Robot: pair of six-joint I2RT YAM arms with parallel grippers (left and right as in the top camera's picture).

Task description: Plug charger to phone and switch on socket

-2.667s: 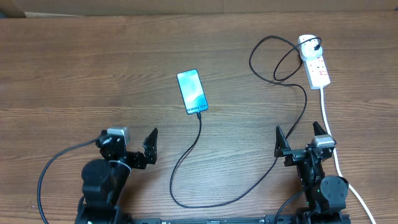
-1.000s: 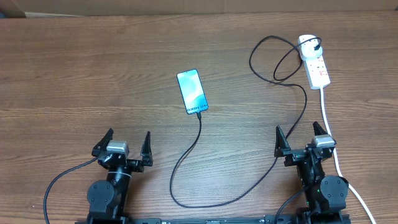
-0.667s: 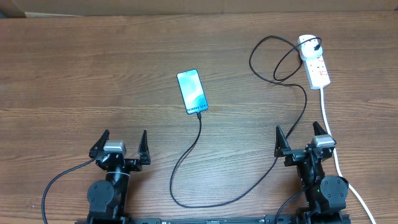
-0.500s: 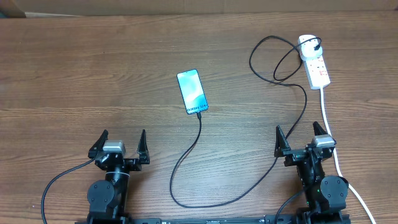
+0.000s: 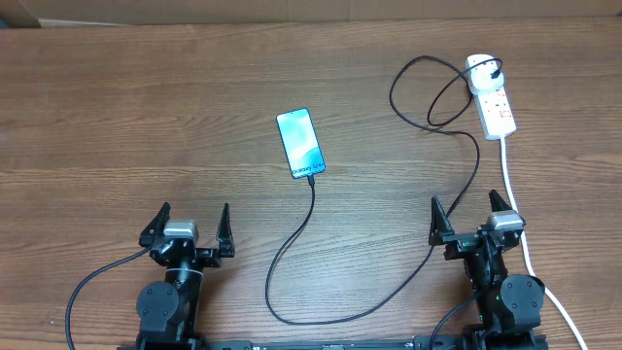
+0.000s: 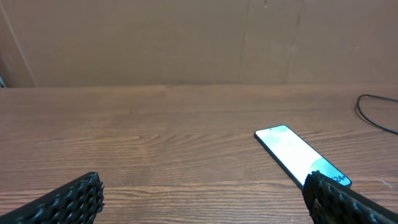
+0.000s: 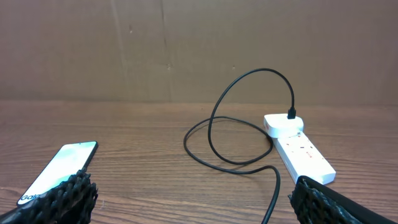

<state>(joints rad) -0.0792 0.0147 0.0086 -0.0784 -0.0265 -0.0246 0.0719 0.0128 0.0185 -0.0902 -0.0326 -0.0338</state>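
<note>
Left gripper (image 5: 194, 210), right gripper (image 5: 465, 202): fingers wide, empty. Phone (image 5: 299, 143) mid-table; charger (image 5: 314, 199) tip meets its near short edge. Socket (image 5: 496, 105) far right. I judge cable limp, light: grip stiff tip.

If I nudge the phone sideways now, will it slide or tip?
The slim light-blue-screened phone lies flat on the wooden table, so it would probably slide, not tip. The thin black cable meets its near short edge and lies in loose curves, so it is likely floppy and would trail rather than resist much.
</note>
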